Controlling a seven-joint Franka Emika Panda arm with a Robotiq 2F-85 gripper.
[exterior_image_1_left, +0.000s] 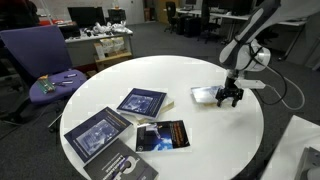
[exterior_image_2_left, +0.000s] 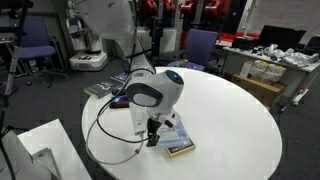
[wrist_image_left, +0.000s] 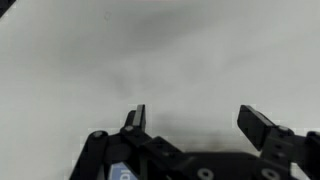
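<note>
Count: at least six flat books are lying on the round white bench (exterior_image_1_left: 215, 140). Four dark-covered books (exterior_image_1_left: 141, 101) are sitting grouped on one side, and the frame edge is cutting off one of them. One pale thin book (exterior_image_1_left: 204, 95) with a bluish-white cover is lying on a thicker one, well apart from that group, near the bench rim. One arm and one gripper are in view.

Pose: the white arm (exterior_image_1_left: 250, 35) is arching in over the bench rim. Its wrist is bending so that the gripper (exterior_image_1_left: 231, 100) is pointing mostly down. In both exterior views the gripper is hanging low over one end of the pale thin book; whether it is touching the cover, I cannot tell.

Jaws: in the wrist view they are standing wide apart and gripping nothing. Only bare bench is showing between them, and a sliver of blue cover is peeking out beneath the gripper body.
</note>
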